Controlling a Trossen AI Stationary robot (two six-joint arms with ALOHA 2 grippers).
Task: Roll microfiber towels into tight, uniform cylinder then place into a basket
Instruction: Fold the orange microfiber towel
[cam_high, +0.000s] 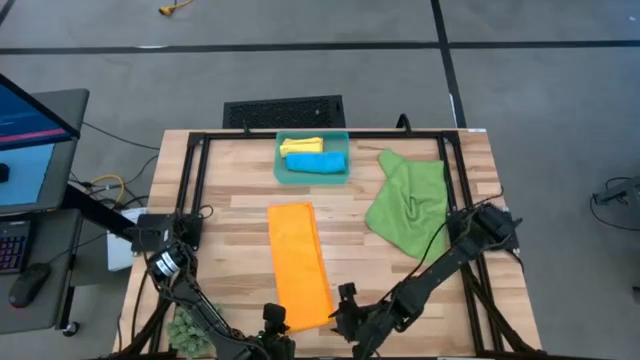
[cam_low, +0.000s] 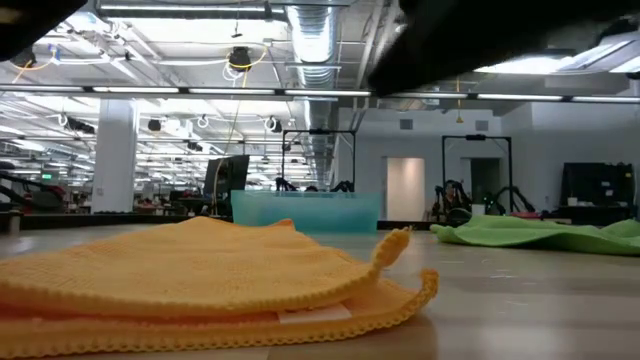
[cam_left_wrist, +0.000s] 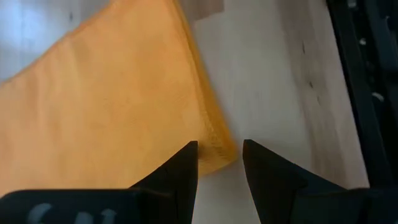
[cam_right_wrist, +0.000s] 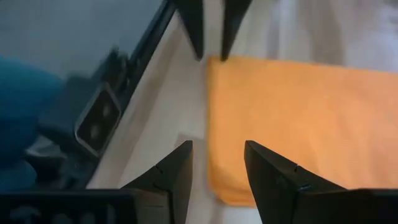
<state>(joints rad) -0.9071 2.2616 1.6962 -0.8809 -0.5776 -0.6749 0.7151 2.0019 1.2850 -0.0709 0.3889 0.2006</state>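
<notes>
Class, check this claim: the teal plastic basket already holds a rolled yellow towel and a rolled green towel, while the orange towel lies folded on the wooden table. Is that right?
Not quite. In the high view, the translucent teal plastic basket holds the rolled yellow microfiber towel and a rolled blue microfiber towel, not a green one. The green microfiber towel lies unrolled on the table. The folded orange microfiber towel is as stated.

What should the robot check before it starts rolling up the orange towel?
1. Orange towel lies flat, folded into a long strip: ok.
2. Left tool sits at the strip's near corner, fingers apart, nothing held: ok.
3. Right tool sits at the other near corner, fingers apart, nothing held: ok.
4. Both tools low enough to pinch the towel's edge: not ok, the right one is still too high.
5. Basket has room: not ok, I would guess; the yellow roll and blue roll already fill most of it.
6. Green towel is clear of the orange strip: ok, it lies apart, crumpled and not yet rolled.
</notes>
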